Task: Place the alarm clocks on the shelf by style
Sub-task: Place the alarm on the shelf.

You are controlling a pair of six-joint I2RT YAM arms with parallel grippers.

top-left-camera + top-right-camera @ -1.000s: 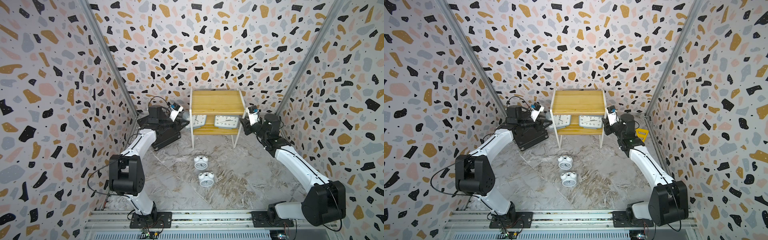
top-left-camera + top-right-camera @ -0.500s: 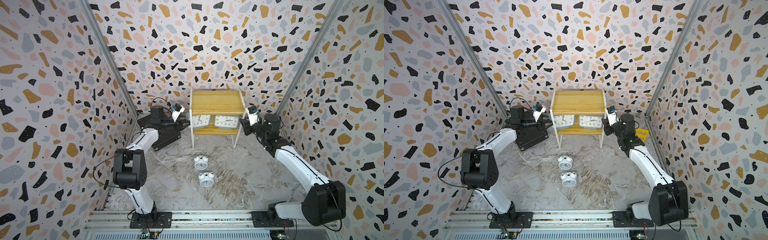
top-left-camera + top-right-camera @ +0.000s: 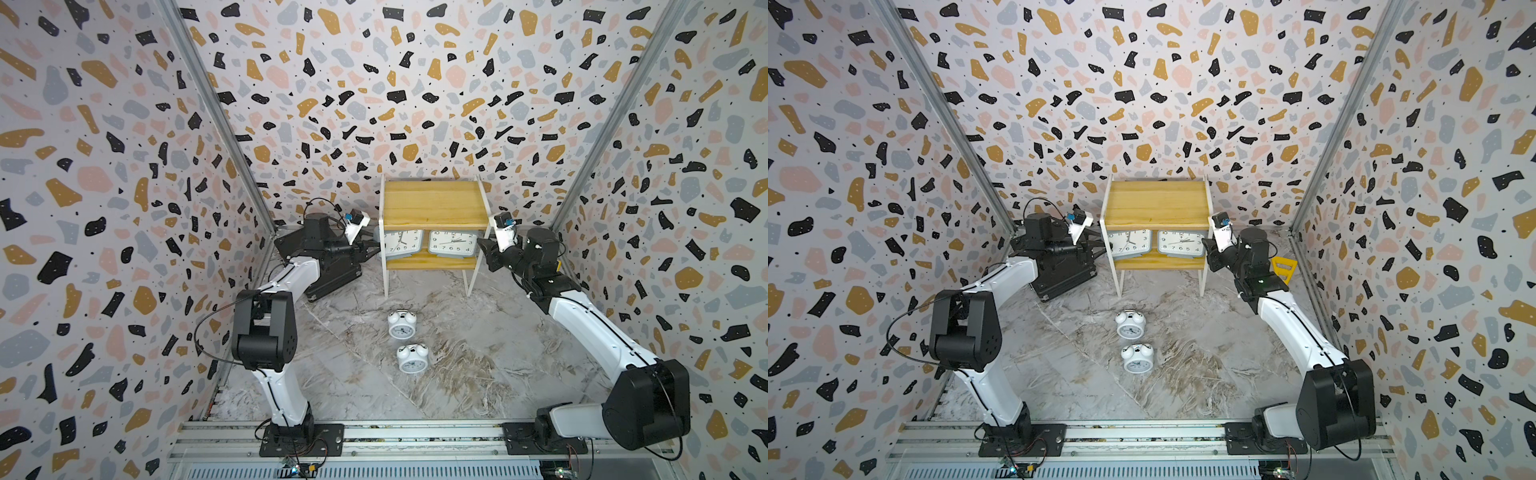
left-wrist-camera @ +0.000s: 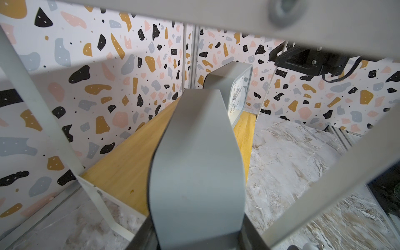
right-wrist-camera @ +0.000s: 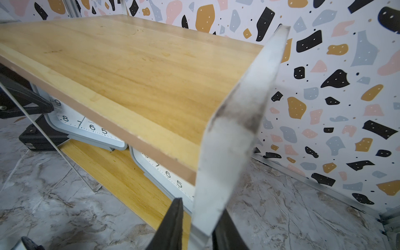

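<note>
Left gripper (image 3: 370, 248) clamps the left grey clock (image 3: 400, 243); right gripper (image 3: 483, 246) pinches the shelf's (image 3: 432, 203) white side frame (image 5: 236, 129). Nearest, the near twin-bell clock (image 3: 412, 358) and far twin-bell clock (image 3: 401, 324) sit on the marble floor (image 3: 478, 353). Beyond, the held clock and the right grey clock (image 3: 453, 243) stand together on the lower board (image 3: 428, 263).

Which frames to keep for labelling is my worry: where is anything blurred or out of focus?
Left wrist view: the white shelf bars crossing near the lens are smeared, the near grey clock soft; right wrist view: the shelf side frame in the right gripper is blurred, the top board sharper; both top views: evenly lit, sharp, the second grey clock's numerals legible.
</note>
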